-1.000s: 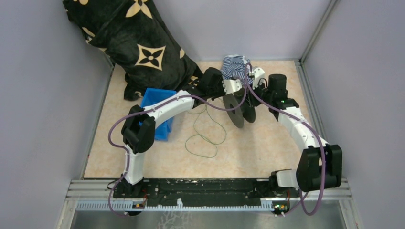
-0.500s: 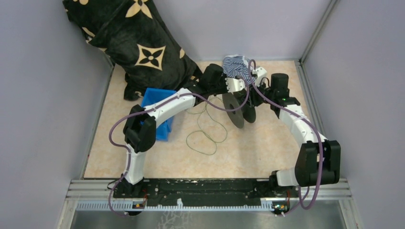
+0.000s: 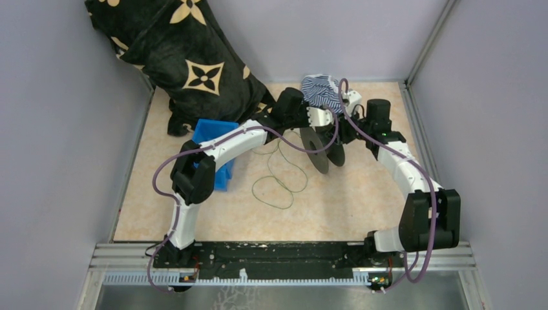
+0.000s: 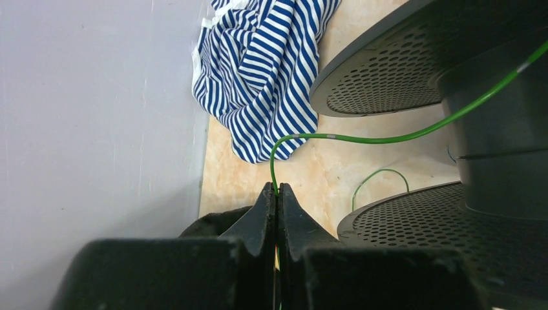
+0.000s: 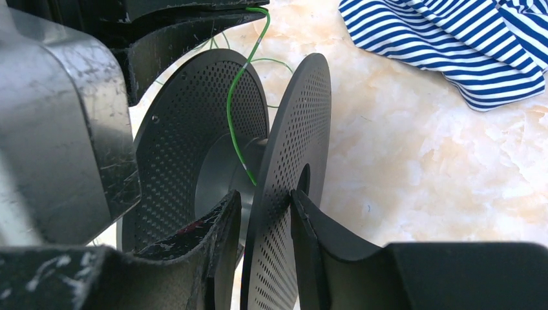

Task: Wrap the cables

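Thin green cables (image 4: 362, 139) now farther back, beside perforated black spool (image 3: 316, 152)

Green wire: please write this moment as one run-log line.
left gripper: shut on green wire | right gripper: clamps black spool flange | wire: runs to spool hub | slack: loops on table

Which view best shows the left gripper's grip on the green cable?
Left wrist: the left gripper is shut on the cable at its tips. Right wrist shows the cable running down to the spool hub; top external shows its loose loops, the grip too small to see.
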You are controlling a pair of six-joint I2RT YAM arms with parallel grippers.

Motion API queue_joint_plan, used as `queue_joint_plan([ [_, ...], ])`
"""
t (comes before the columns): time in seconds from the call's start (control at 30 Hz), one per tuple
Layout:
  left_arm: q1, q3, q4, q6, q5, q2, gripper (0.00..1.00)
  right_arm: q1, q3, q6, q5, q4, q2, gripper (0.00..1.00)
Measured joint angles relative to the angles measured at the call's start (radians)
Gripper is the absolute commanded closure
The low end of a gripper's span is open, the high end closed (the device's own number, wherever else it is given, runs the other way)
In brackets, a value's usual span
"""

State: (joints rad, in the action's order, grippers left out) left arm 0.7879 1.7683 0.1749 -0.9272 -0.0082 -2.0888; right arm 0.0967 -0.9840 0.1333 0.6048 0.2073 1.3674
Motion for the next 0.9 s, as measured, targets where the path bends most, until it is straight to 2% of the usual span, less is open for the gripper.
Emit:
queue_joint_plan([
  [0.43, 0.000, 0.000, -0.020, -0.017, 0.018, 0.000, 1.00, -0.001, 0.000, -0.048, -0.001, -0.008, 0.003, 0.62],
  [0.9, -0.008, -0.064, -0.064, -0.111, 0.046, 0.000, 1.00, -0.002, 0.000, -0.051, 0.018, -0.021, 0.014, 0.61],
])
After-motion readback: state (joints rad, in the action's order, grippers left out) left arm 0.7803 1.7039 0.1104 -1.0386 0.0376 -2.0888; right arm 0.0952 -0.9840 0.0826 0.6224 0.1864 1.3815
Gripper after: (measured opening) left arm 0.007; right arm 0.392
